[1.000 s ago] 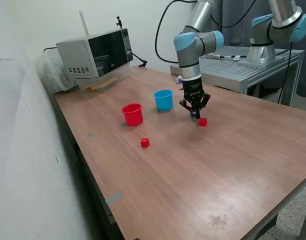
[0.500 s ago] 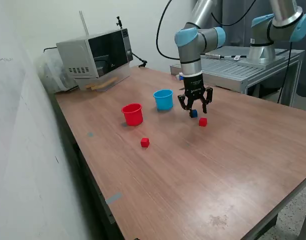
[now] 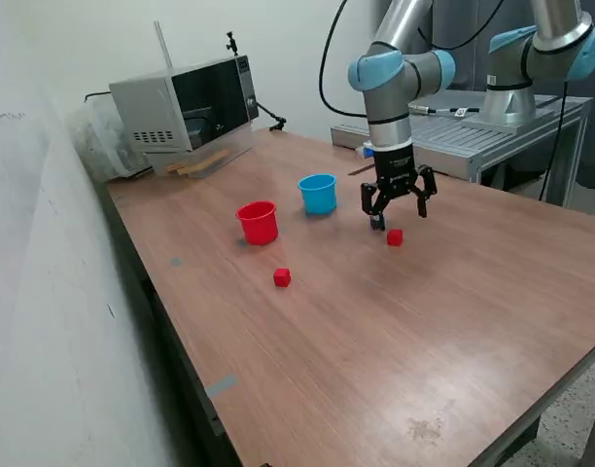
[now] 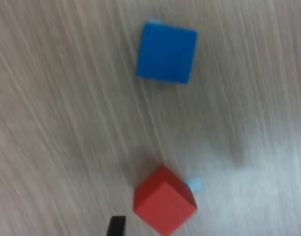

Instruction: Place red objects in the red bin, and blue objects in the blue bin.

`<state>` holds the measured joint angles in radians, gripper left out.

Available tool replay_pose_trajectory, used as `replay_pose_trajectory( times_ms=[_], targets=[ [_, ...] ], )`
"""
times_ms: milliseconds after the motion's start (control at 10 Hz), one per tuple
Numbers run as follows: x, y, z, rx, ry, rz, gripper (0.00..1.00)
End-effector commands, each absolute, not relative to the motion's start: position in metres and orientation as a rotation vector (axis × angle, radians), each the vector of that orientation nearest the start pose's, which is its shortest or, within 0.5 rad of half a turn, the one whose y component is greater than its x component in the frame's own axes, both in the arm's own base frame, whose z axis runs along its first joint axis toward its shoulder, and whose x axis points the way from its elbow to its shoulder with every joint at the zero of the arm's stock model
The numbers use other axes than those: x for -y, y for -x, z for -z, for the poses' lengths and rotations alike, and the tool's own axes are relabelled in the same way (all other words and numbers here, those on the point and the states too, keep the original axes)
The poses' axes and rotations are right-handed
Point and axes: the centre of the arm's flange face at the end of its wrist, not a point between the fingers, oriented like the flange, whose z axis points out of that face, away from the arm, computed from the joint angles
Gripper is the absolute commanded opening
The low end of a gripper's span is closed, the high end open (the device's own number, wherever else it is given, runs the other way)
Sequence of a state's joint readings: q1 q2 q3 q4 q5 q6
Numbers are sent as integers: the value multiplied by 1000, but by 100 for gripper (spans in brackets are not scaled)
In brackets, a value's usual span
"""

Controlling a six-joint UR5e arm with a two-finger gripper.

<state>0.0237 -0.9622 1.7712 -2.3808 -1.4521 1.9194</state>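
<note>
Wood-grain laminate covers the bench (image 3: 395, 341) that carries everything, with a pale wall along one side and a microwave (image 3: 186, 109) at the far end. We take the light blue cup (image 3: 318, 193) as our landmark. Just to the exterior view's left of it, a little nearer the camera, stands the red cup (image 3: 258, 222), upright and apart from it. To the exterior view's right of the blue cup our gripper (image 3: 399, 202) hangs above the bench, its fingers (image 3: 369, 203) spread wide and holding nothing. Below it, near the blue cup's right in the exterior view, a dark blue cube (image 3: 377, 223) rests on the wood, partly hidden behind one finger. A red cube (image 3: 395, 236) lies just beside that blue cube, slightly farther from the blue cup. A second red cube (image 3: 282, 277) sits well apart from the blue cup, toward the camera and past the red cup.

From the wrist view we see the blue cube (image 4: 166, 52) and the nearer red cube (image 4: 165, 199) both flat on the bench, apart from each other, the red one turned at an angle to the blue one. A tiny light blue speck (image 4: 195, 184) touches the red cube's edge; we cannot tell what it is. We find only one blue cube in view.
</note>
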Motion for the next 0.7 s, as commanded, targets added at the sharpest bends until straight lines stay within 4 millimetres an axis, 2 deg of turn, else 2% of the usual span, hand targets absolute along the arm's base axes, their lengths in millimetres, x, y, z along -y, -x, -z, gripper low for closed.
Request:
replay_pose_trajectory(
  times_ms=[0, 300, 600],
  targets=[
    [180, 605, -130, -503, 3225, 35, 100],
    [170, 611, -130, -527, 3220, 28, 100],
    [153, 617, -117, -579, 3213, 54, 100]
  ],
)
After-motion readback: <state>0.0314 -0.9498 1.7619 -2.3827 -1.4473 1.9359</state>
